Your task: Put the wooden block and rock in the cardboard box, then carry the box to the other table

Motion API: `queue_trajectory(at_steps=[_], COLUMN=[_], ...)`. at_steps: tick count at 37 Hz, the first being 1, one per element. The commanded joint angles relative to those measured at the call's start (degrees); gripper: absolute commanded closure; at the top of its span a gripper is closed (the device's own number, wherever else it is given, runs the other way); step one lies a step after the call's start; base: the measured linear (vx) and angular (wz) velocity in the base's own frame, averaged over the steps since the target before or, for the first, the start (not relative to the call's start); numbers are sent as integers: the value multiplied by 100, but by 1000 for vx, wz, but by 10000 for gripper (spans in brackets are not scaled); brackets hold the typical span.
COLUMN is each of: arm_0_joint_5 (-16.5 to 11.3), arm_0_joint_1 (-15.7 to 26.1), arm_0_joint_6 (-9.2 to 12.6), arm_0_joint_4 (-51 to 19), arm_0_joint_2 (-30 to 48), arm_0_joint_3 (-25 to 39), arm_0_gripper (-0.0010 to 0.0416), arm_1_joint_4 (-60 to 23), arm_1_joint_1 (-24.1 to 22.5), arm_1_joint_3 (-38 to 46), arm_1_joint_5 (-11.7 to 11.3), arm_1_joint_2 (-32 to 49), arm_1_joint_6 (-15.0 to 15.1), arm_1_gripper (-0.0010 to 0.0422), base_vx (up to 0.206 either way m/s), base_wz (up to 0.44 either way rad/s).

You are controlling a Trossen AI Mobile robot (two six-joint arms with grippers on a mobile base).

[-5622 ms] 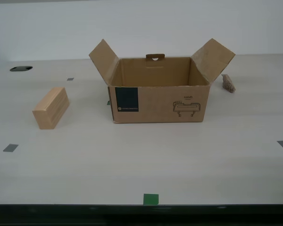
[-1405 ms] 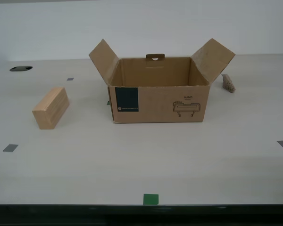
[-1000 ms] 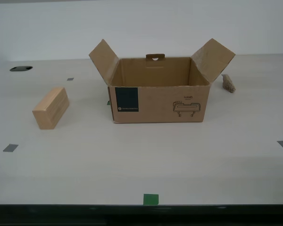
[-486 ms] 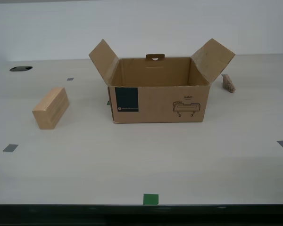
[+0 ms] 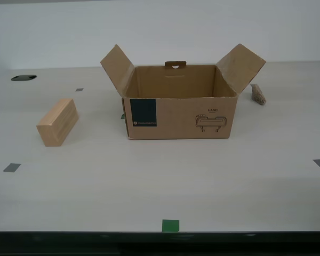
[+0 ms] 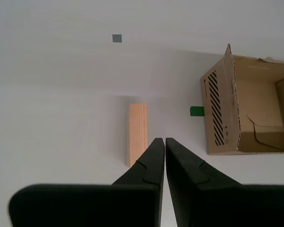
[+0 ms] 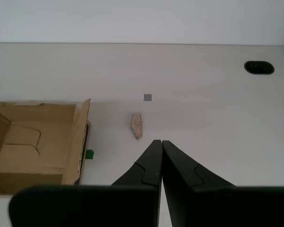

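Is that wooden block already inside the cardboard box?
No, the wooden block lies on the table toward the exterior view's left, apart from the open cardboard box.

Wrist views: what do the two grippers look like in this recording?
My second gripper and my first gripper look alike: matte black, each with two flat, wedge-shaped fingers tapering to narrow tips from a broad rounded black base. No cables, markings or coloured pads show. Neither arm appears in the exterior view.
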Motion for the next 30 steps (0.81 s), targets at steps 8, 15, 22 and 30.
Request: queue_trajectory(at_steps=[8, 15, 22, 30], arm_0_joint_5=[-13, -13, -13, -13], arm_0_joint_1=[-2, -2, -2, -2], arm_0_joint_6=[15, 15, 15, 15], arm_0_joint_4=[2, 0, 2, 2], arm_0_joint_2=[-2, -2, -2, -2], arm_0_joint_3=[2, 2, 2, 2], arm_0_gripper=[406, 406, 406, 406], arm_1_joint_4=[0, 4, 4, 2], arm_1_joint_1=[2, 2, 2, 2], arm_1_joint_3=[4, 4, 4, 4], arm_1_joint_5=[22, 22, 22, 22], arm_1_joint_2=[-2, -2, -2, -2], arm_1_joint_6=[17, 17, 17, 17], arm_1_gripper=[412, 412, 412, 412], base_vx=[0, 0, 0, 0], base_wz=[0, 0, 0, 0])
